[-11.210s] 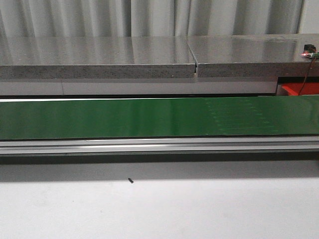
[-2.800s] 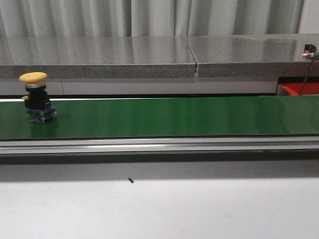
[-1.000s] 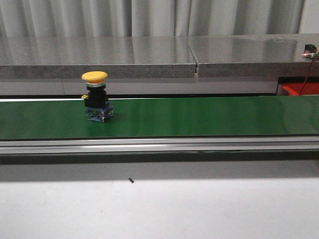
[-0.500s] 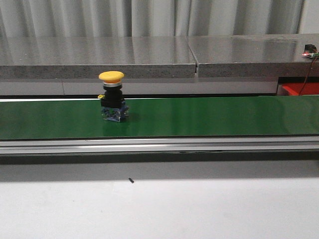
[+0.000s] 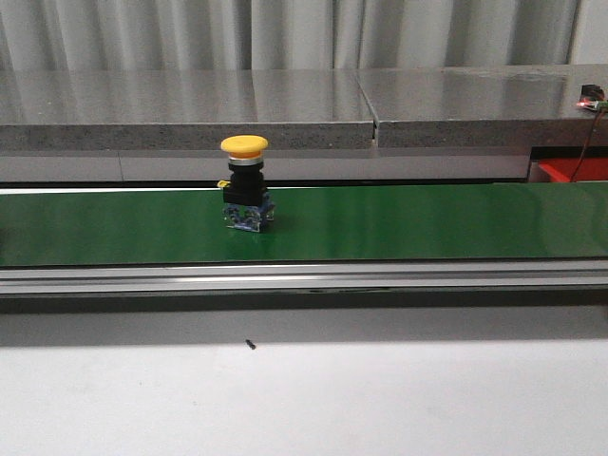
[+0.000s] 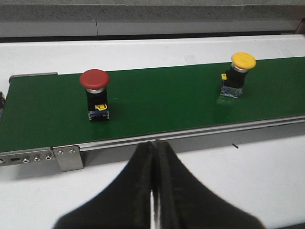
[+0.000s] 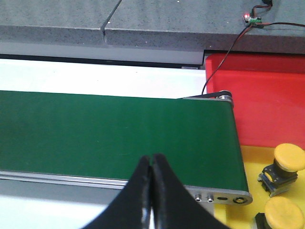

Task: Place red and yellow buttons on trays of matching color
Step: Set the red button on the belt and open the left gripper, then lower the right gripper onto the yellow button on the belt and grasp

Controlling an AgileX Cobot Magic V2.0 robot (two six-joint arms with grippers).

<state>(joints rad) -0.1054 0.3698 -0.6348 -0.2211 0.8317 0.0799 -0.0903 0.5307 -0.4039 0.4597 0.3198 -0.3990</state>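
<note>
The yellow mushroom-capped push button [image 5: 245, 183] has ridden rightward along my green conveyor belt [image 5: 427, 223] to left of centre, a red-capped button [image 6: 94, 93] trailing. Both my left hand [image 6: 153, 191] and right hand [image 7: 151, 191] wait pressed closed, empty. Pickup is nearing; yellow plastic tray [image 7: 248, 164] beside red plastic tray [image 7: 267, 100] awaits.

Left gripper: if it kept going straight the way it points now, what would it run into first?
Probably the green belt, in the bare stretch between the red button and the yellow button. The shut left gripper lines up with neither button, though depth is uncertain.

The yellow button [image 5: 245, 181] has travelled rightward along the green belt [image 5: 427, 220].
</note>
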